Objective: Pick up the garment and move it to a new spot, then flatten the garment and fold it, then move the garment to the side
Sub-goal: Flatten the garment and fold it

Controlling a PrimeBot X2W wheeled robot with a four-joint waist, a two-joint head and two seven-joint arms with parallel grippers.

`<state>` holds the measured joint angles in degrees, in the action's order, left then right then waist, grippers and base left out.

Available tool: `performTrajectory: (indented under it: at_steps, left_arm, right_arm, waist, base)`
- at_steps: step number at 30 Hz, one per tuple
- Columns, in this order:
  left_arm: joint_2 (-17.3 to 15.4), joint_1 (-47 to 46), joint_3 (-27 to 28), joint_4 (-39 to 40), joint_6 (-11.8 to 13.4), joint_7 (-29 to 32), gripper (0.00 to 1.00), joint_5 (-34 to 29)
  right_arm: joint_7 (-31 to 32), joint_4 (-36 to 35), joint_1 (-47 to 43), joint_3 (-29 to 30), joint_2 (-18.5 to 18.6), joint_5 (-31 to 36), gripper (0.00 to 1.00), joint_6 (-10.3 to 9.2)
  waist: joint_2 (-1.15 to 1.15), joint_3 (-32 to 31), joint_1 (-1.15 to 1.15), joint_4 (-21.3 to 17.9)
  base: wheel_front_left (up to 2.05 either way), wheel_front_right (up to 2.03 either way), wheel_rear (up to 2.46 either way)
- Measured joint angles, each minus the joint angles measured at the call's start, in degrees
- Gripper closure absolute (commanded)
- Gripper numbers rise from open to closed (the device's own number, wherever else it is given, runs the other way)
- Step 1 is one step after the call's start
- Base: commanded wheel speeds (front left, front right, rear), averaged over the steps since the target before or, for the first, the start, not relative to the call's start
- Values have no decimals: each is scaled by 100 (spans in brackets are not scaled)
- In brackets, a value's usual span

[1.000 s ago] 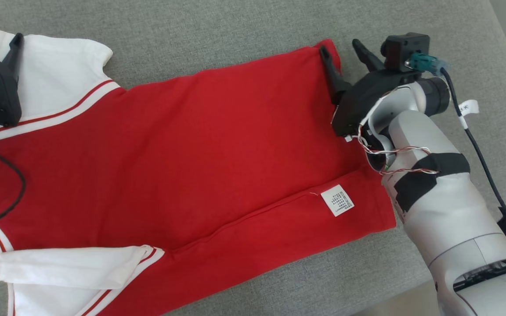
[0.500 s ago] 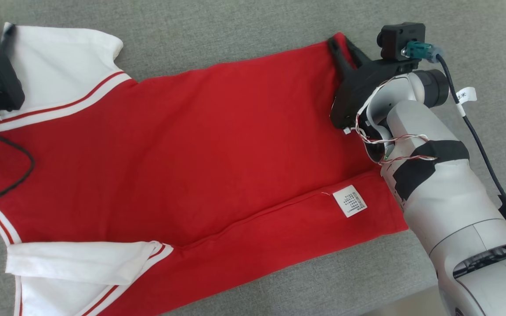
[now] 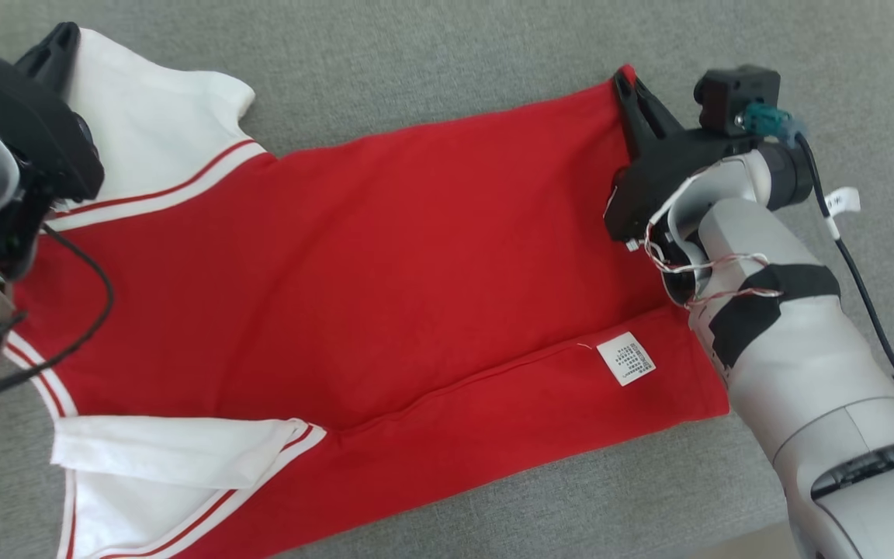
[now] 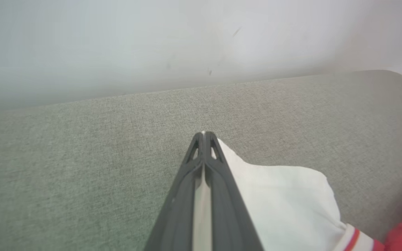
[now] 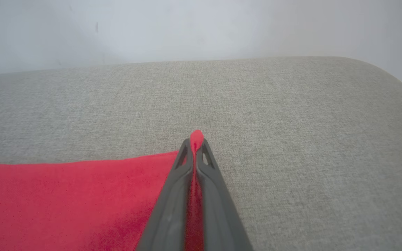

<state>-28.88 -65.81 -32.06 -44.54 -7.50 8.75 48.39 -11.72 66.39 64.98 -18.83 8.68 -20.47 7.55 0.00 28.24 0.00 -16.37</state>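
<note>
i've got the garment (image 3: 385, 256) spread across the middle of the head view on the grey cushion (image 3: 431, 62). my left gripper (image 3: 59, 39), upper left, is pinched tight on the white sleeve (image 4: 284, 195). my right gripper (image 3: 624, 79), upper right, is pinched on the red hem corner (image 5: 196, 135). i judge this the fold step: next i'd lift both corners together and carry them down-frame, cloth kept taut.

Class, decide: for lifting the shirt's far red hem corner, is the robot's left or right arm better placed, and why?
Right. The right gripper is shut on the garment at its red hem corner; the left gripper pinches the white sleeve instead.
</note>
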Motion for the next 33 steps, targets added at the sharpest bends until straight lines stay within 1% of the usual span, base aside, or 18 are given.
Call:
performTrajectory:
  at_steps: [4,9,11,15,21,27,28,33]
  left_arm:
    - [-12,294,-19,305,0,-374,100,69]
    - [10,921,48,839,4,-899,100,213]
    - [8,1182,77,1088,46,-1077,100,241]
    - [-31,1792,215,1741,208,-1456,100,387]
    - [-53,2809,325,2835,564,-1813,100,525]
    - [-54,3768,411,3782,910,-2095,100,589]
    - [-54,3768,411,3782,910,-2095,100,589]
    - [38,4495,390,4389,1135,-2239,100,564]
  right_arm:
    - [-174,-160,-253,-83,60,-133,100,0]
    - [-302,-591,-820,-181,305,-349,100,1]
    - [-320,-761,-1036,-192,376,-419,100,0]
    - [-327,-1102,-1430,-116,581,-510,100,0]
    - [-328,-1724,-2036,307,788,-573,100,0]
    - [-327,-2368,-2742,754,881,-566,100,0]
    - [-327,-2368,-2742,754,881,-566,100,0]
    - [-337,-2927,-3370,1065,925,-628,100,0]
  waist:
    - [0,-174,0,61]
    - [0,-422,0,208]
    - [0,-512,-1,262]
    - [0,-671,-1,387]
    - [0,-845,-1,620]
    - [0,-1031,-1,808]
    - [0,-1031,-1,808]
    - [-1,-1169,-1,949]
  base:
    - [0,0,0]
    - [0,0,0]
    - [0,0,0]
    - [0,0,0]
    - [0,0,0]
    - [0,0,0]
    - [0,0,0]
    - [0,0,0]
